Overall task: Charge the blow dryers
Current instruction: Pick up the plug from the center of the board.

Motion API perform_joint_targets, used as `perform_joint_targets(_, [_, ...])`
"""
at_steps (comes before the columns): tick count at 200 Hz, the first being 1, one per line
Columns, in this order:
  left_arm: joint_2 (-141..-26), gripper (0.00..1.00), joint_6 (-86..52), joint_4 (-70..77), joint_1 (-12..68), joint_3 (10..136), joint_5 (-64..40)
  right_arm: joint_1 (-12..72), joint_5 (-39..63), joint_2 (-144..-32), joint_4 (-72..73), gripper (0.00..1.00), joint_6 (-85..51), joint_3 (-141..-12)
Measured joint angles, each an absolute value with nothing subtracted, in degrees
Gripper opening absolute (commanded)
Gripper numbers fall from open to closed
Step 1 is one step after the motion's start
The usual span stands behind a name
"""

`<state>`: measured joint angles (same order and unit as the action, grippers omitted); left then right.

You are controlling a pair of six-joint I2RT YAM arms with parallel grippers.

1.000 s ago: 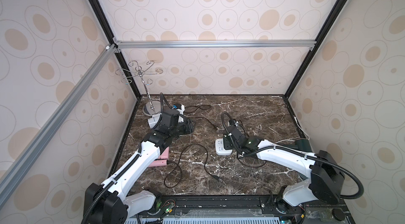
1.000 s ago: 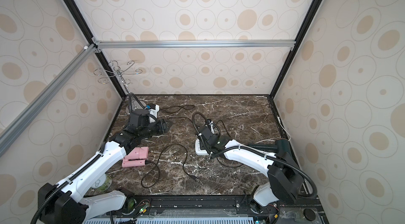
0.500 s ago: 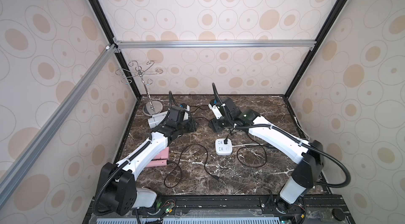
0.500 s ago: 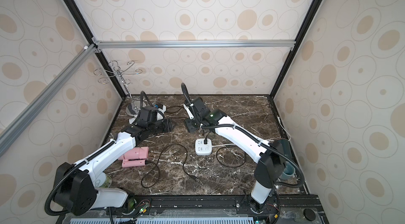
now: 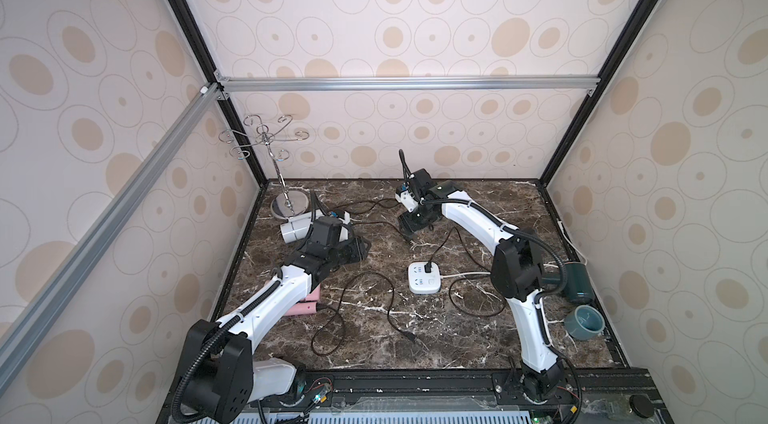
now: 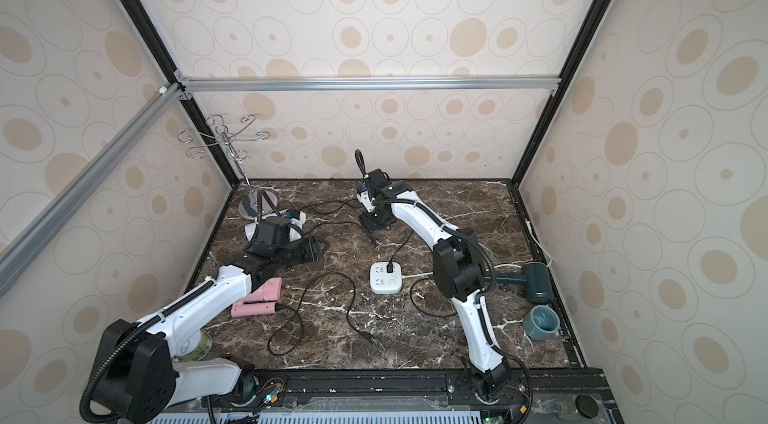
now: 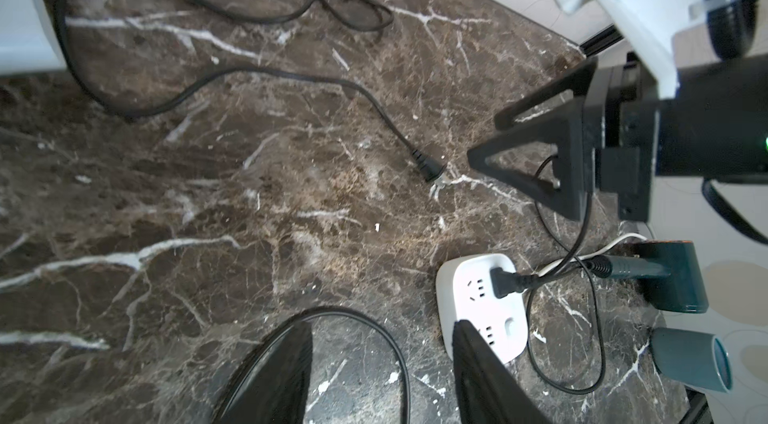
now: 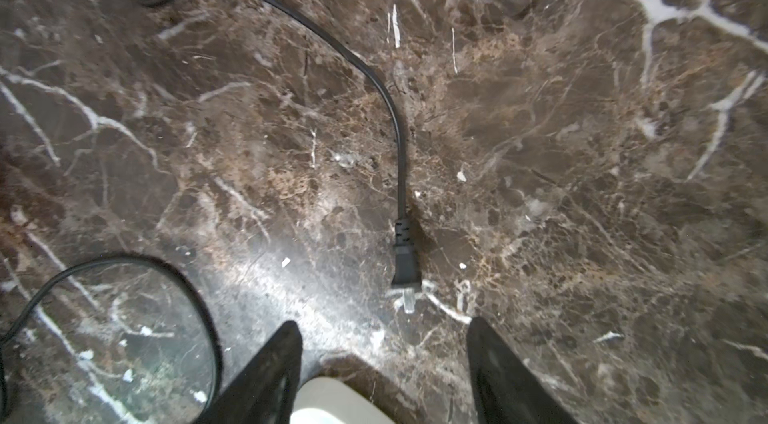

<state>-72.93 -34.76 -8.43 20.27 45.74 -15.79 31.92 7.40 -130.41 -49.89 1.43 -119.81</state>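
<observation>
The dark marble table (image 5: pixel 478 343) is carrying everything here. The left gripper (image 7: pixel 380 330) is hanging low over the table's left side, fingers spread and gripping nothing. The right gripper (image 8: pixel 384 324) is pointing down near the back centre, jaws released and empty too.

On to the dryers. The dark green dryer (image 5: pixel 575 283) is lying near the right edge, and its cord is sitting plugged into the white power strip (image 5: pixel 424 283) in the middle. The pink dryer (image 6: pixel 257 303) is lying at the left edge, partly under the left arm. The white dryer (image 5: pixel 295 229) is resting at the back left, just beside the metal hook stand (image 5: pixel 289 206).

The teal cup (image 5: pixel 584 322) is standing just in front of the green dryer. Smallest of all, a loose black plug (image 8: pixel 405 260) is lying flat just ahead of the right fingers, untouched.
</observation>
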Motion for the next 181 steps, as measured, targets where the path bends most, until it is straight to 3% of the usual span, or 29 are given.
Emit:
perform_joint_targets(65, [-72.8, 0.55, -35.4, -8.6, 20.3, 45.8, -15.5, 31.6, 7.1, -137.3, -51.4, 0.55, 4.5, -122.1])
perform_joint_targets(104, [-74.1, 0.54, -36.2, -8.2, 20.3, 46.0, -15.6, 31.5, 6.8, -137.4, -50.3, 0.42, 5.2, -122.0])
perform_joint_targets(181, [-74.2, 0.54, -36.4, -8.3, 20.3, 46.0, -15.6, 31.5, 6.9, -139.5, -49.4, 0.5, 5.3, -120.9])
